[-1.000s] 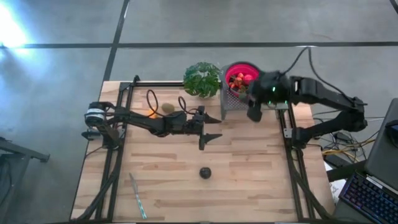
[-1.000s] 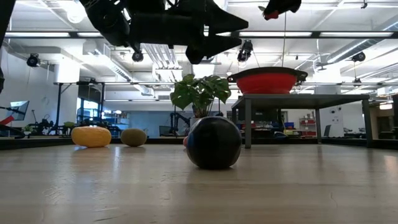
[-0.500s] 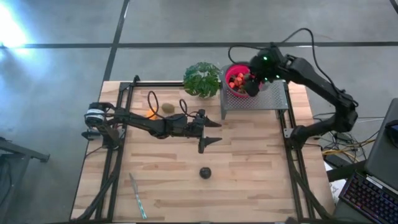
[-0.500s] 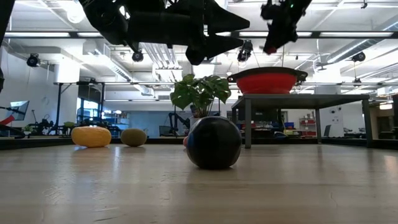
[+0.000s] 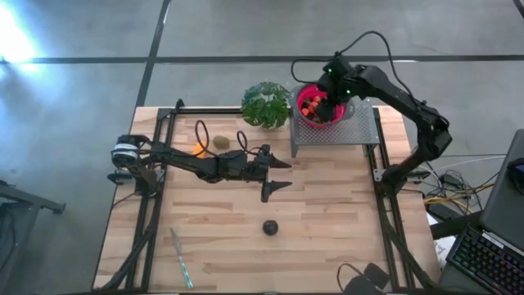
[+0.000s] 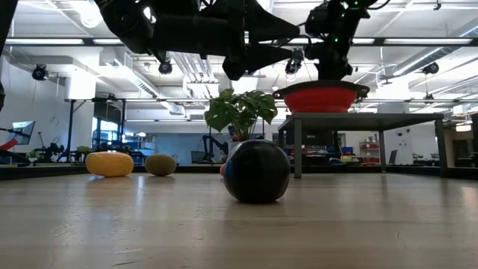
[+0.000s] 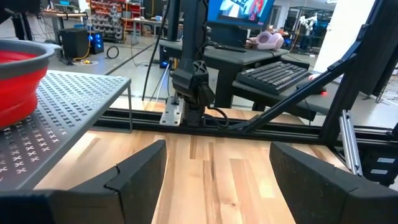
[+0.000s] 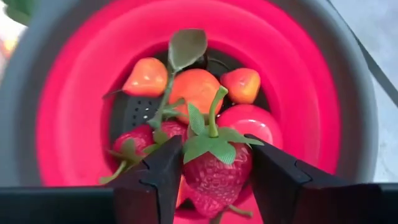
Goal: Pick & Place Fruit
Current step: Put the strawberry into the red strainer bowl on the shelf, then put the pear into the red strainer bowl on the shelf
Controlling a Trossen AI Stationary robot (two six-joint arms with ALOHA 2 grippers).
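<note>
My right gripper [image 8: 213,149] hangs over the red bowl [image 5: 304,92], shut on a red strawberry [image 8: 214,177] with green leaves. Several more fruits [image 8: 198,87] lie in the bowl's bottom. The bowl stands on a perforated metal stand [image 5: 356,131] at the far right. My left gripper [image 5: 280,174] is open and level above mid-table, holding nothing. On the table lie a dark round fruit [image 5: 270,228], a yellow-orange piece [image 5: 199,150] and a kiwi [image 5: 221,142]. My right gripper pinches the strawberry's two sides [image 8: 186,174] between its two fingers. The fingers come steeply from above. The strawberry is clear of everything, over the bowl's inside, with its leafy top [image 8: 214,140] turned up toward the wrist.
A leafy green plant [image 5: 266,104] stands just left of the bowl. A thin pale stick [image 5: 181,258] lies near the front left corner. Black frame rails [image 5: 155,197] run along the table's sides. In the low view the dark fruit [image 6: 256,171] sits mid-table.
My right gripper, still shut on the strawberry, has swung from the stand's near side toward the far edge and come down over the red bowl, tipping more steeply downward. My left gripper has kept still.
</note>
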